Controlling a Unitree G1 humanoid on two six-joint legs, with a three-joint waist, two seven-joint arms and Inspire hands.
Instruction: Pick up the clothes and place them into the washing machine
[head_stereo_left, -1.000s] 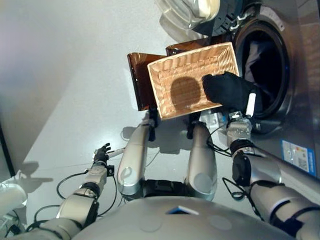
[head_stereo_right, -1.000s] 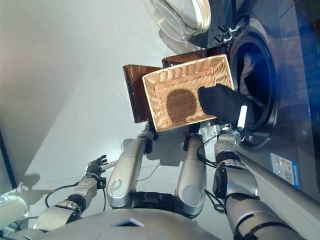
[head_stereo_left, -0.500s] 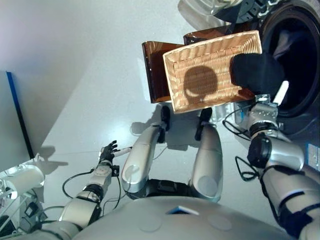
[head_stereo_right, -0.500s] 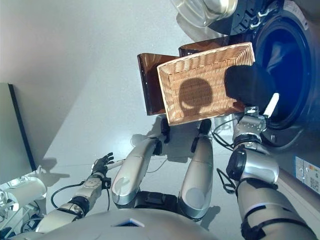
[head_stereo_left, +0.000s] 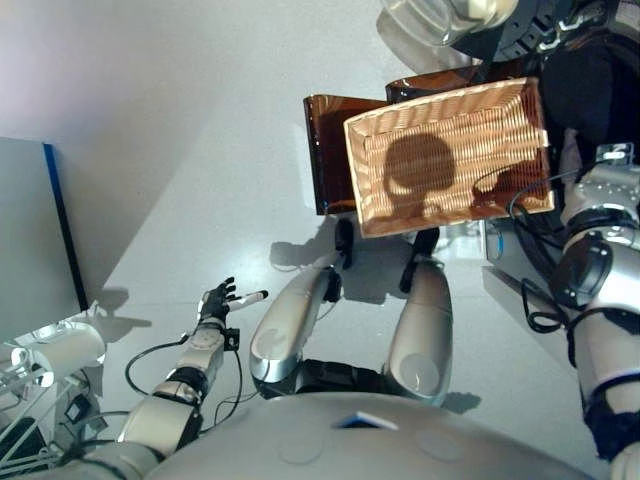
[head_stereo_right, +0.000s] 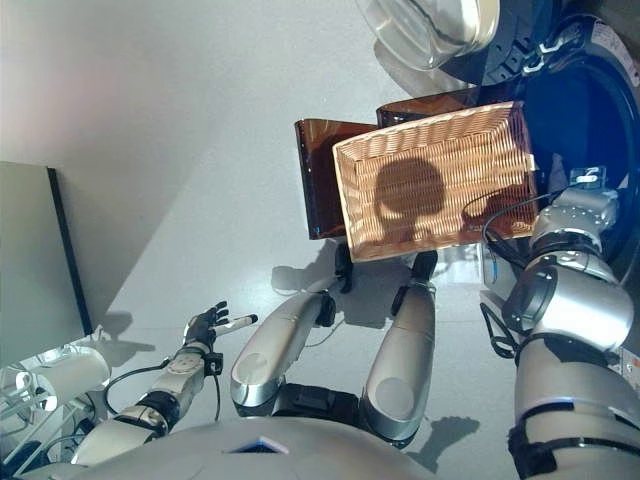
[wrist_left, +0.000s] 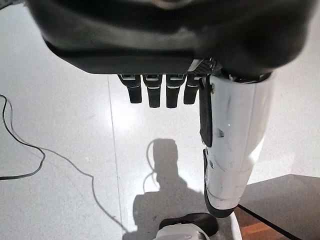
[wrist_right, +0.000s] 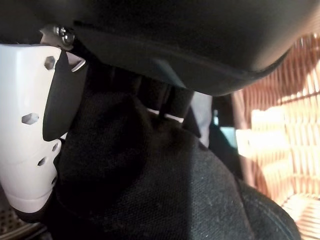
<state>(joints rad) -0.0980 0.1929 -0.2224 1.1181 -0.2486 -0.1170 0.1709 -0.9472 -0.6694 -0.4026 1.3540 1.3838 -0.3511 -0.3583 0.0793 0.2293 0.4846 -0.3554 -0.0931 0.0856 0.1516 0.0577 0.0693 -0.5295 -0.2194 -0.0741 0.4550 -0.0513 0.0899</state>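
My right hand is shut on a black garment, thumb and fingers curled into the cloth. In the eye views my right wrist reaches past the right end of the wicker basket into the dark opening of the washing machine. The hand and the cloth are lost in the dark there. The basket rests on the dark brown box, and its woven bottom shows bare. My left hand is open low over the floor at the left, also seen in the left wrist view.
The machine's round glass door hangs open above the basket. A grey panel stands at the far left, with white rolls and cables below it. Pale floor spreads left of the box.
The camera has shifted. My right hand has carried the black garment from over the basket's right end into the machine's opening. The left hand stays open over the floor.
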